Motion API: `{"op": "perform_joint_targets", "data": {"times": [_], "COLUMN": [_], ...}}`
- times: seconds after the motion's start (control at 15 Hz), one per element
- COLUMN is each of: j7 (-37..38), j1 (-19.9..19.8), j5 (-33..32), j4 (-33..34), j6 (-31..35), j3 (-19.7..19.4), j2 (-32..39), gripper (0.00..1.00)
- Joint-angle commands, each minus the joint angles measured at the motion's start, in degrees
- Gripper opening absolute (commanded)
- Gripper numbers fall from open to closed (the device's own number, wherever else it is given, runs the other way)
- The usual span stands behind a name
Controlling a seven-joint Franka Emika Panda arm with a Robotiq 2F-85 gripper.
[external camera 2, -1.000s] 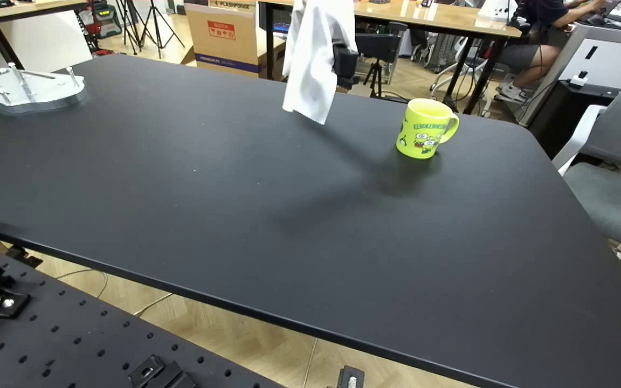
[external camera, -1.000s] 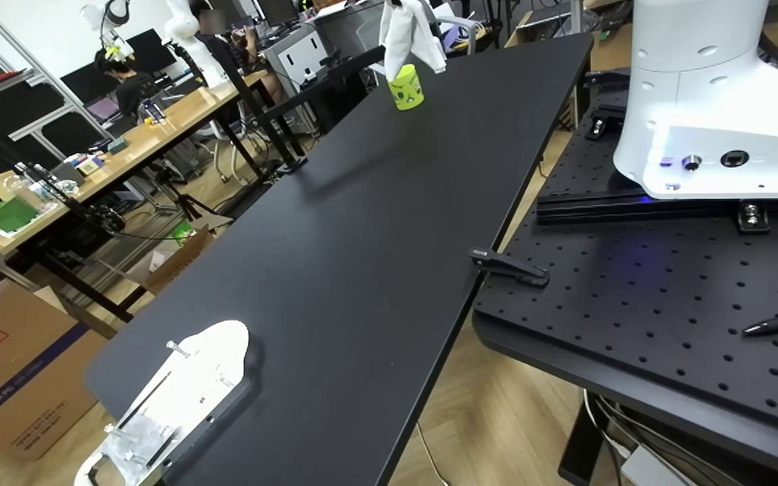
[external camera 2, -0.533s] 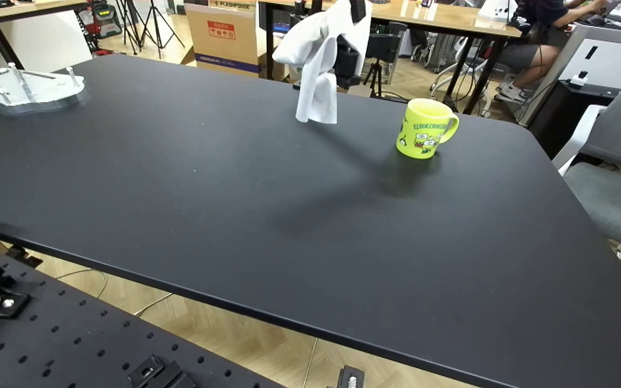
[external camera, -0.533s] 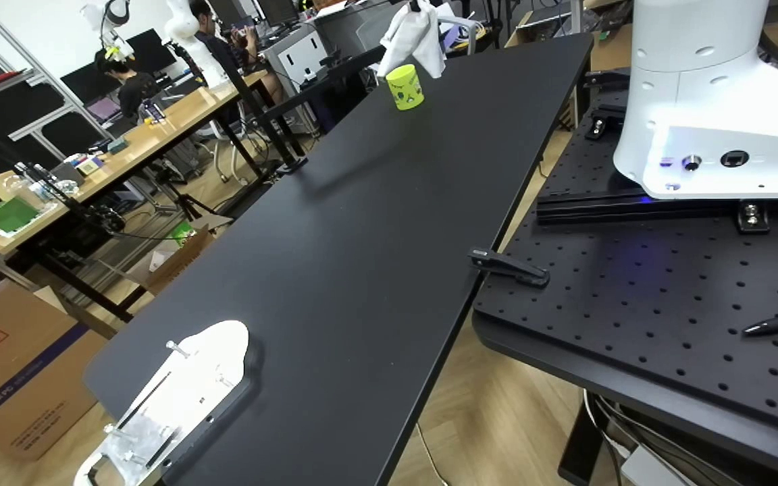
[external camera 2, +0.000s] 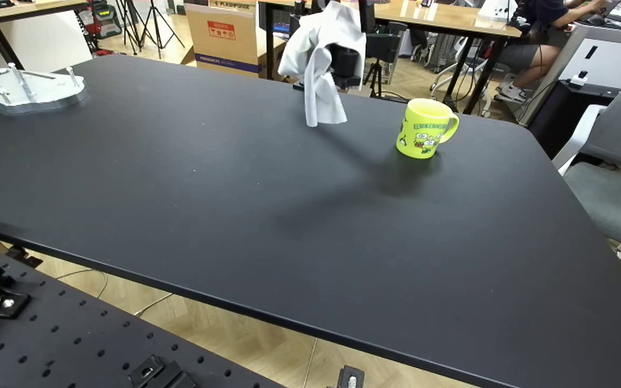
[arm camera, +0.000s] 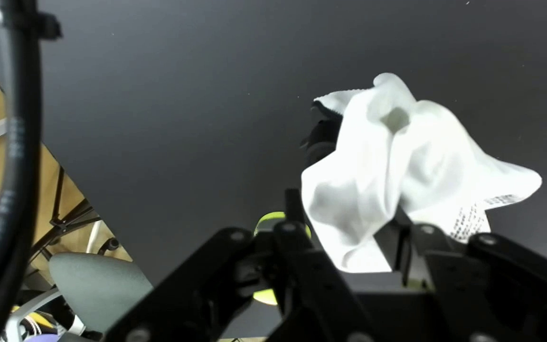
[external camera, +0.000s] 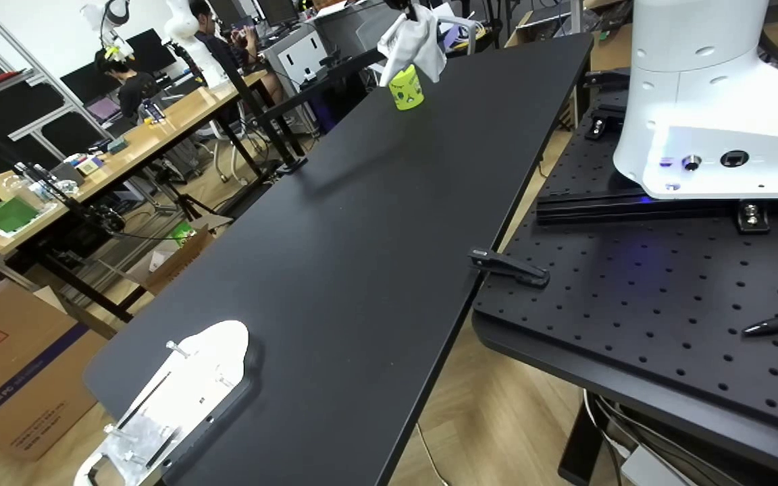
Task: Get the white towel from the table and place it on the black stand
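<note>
The white towel (external camera: 416, 44) is draped over the end of the black stand (external camera: 335, 77) above the far edge of the table. In an exterior view the towel (external camera 2: 318, 56) hangs in folds round the stand's black end (external camera 2: 345, 63), its lower corner above the tabletop. In the wrist view the crumpled towel (arm camera: 373, 156) covers most of the stand (arm camera: 323, 137). My gripper (arm camera: 342, 214) is above the towel, with its fingers apart on either side of a fold. A finger also shows beside the towel in an exterior view (external camera 2: 364, 13). The gripper's upper part is cut off there.
A yellow-green mug (external camera 2: 423, 129) stands on the black table (external camera 2: 235, 215) close to the stand. A white plate with metal pegs (external camera: 193, 381) lies at the table's other end. A grey chair (external camera 2: 618, 188) stands beside the table. A black clamp (external camera: 509, 266) sits at the table's edge.
The towel hung down from my gripper a second ago. It has folded over the stand's end and settled lower. My fingers have spread and now show beside it.
</note>
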Motion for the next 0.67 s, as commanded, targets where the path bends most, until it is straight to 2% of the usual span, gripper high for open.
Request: {"op": "perform_joint_targets", "data": {"times": [0.0, 0.2, 0.33, 0.4, 0.47, 0.53, 0.6], "j7": [-0.3, -0.1, -0.2, -0.1, -0.2, -0.3, -0.2], "j1": [0.4, 0.4, 0.5, 0.4, 0.4, 0.5, 0.5], "j5": [0.8, 0.3, 0.2, 0.2, 0.3, 0.5, 0.4], "j4": [0.3, 1.0, 1.1, 1.1, 0.9, 0.8, 0.7], "j6": [0.3, 0.2, 0.2, 0.2, 0.3, 0.5, 0.5], "j3": [-0.3, 0.1, 0.3, 0.4, 0.5, 0.5, 0.6], "j2": [-1.1, -1.9, -2.2, -2.2, -2.0, -1.9, -1.6], "gripper": [0.74, 0.94, 1.00, 1.00, 0.70, 0.75, 0.74]}}
